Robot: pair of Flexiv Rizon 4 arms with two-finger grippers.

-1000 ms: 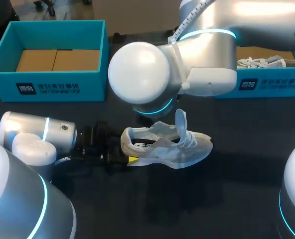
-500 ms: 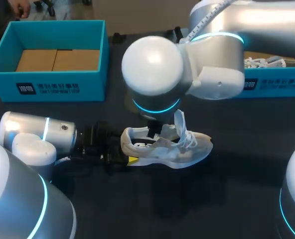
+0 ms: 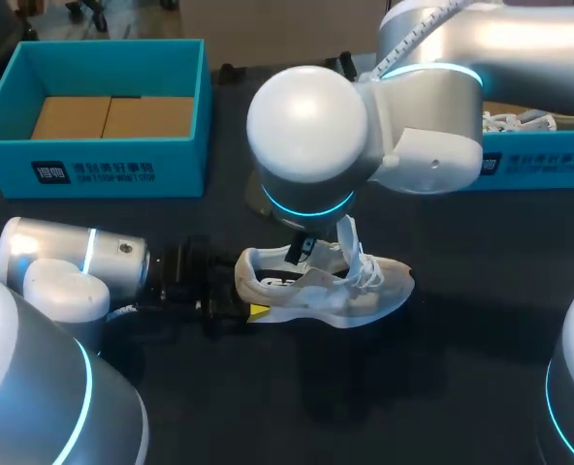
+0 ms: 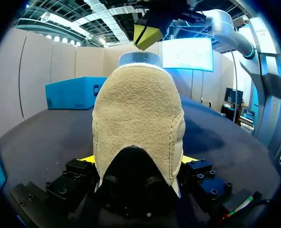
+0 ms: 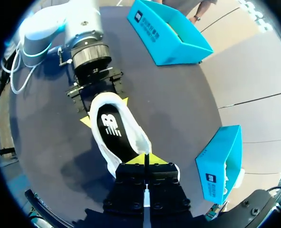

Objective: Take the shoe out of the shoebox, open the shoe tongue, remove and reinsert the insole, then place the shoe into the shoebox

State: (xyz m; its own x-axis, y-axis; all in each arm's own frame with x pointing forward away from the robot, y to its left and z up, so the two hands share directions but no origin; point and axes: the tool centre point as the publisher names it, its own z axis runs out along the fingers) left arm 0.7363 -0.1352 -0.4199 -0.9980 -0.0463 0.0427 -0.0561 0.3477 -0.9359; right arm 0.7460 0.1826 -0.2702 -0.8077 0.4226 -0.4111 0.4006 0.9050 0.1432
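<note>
The left tool (image 5: 105,111) clamps the heel of the white shoe (image 3: 331,291) on the dark worktop (image 3: 442,387). The right tool (image 5: 145,160) hangs over the shoe's opening, tips pressed together, holding nothing.

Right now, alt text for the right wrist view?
A white sneaker with a black insole lies on the table, the left claw gripping its heel. The right claw, tips together, hangs over its front; two teal shoeboxes stand nearby.

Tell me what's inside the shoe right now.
A dark insole lies inside the shoe; its toe end is hidden beneath the right gripper.
</note>
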